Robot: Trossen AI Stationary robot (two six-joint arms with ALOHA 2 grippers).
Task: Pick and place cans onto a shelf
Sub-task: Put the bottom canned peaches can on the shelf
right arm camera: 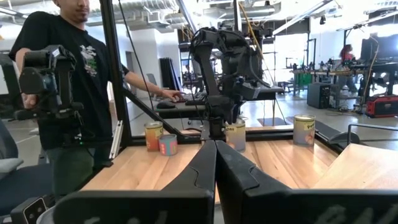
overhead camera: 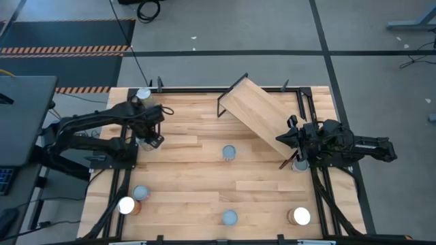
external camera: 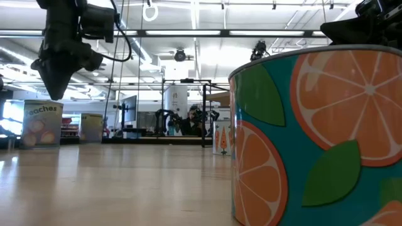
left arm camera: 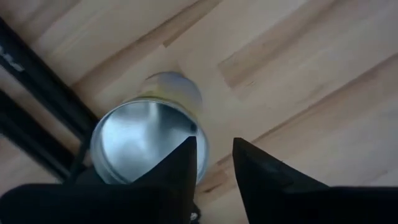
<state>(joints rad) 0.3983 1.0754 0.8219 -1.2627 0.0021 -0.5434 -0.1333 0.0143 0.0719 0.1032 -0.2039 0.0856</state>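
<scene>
1. Butcher-block tabletop (overhead camera: 204, 184), smooth and pale, offers little grip; a can nudged off-centre could slide or tip.
2. Light-wood shelf (overhead camera: 255, 109) sits tilted on a thin black wire frame at the far right; a round tin placed there may roll off.
3. Dark left gripper (overhead camera: 151, 139) hovers over a silver-topped can (left arm camera: 146, 146) near the left rail, jaws parted only narrowly in the wrist view, probably too little to straddle it, so descending could knock it.
4. Right gripper (overhead camera: 285, 139), fingers closed and empty, waits by the shelf's near corner.
5. Other cans stand scattered, an orange-print one (external camera: 320, 138) nearest the low camera.
</scene>
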